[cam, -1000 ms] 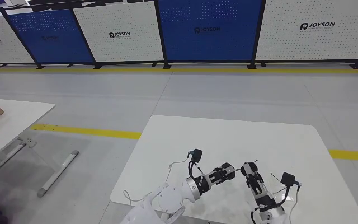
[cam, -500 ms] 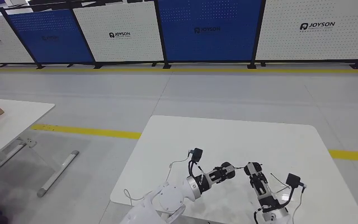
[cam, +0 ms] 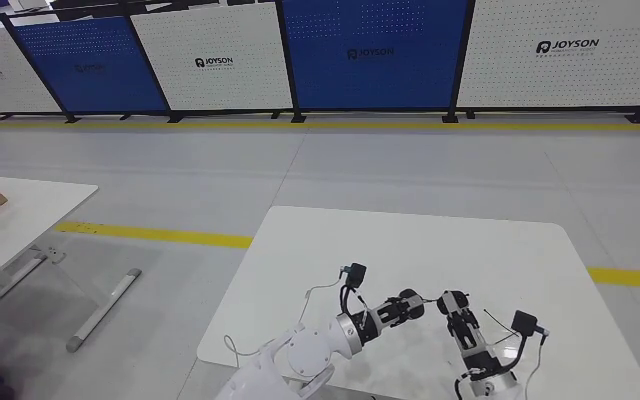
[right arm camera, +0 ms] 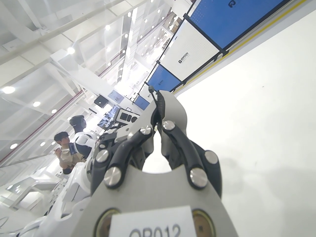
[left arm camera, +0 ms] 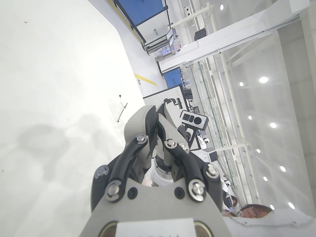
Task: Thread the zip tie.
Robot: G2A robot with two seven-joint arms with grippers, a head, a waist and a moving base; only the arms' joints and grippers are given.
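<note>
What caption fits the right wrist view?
Right gripper shut on a zip tie, head poking past the fingers.

Partition panels: one logo and one word on each, white or blue.
Label at the base of my right hand: letters then digits, partly cut off.

Desk: I see a white desk with rounded corners, and both arms sit over its near edge.
Left tool: the left tool points across at the other arm, above the desk's near middle.
Right tool: the right tool points toward the back of the desk, with the tips close together.
Zip tie: the zip tie reads to me as a thin dark line across the small gap between the tools.
Loose strip: a thin dark strip lies beside the right arm.
Surroundings: a yellow floor line, blue and white panels behind, and a second desk to the left.
</note>
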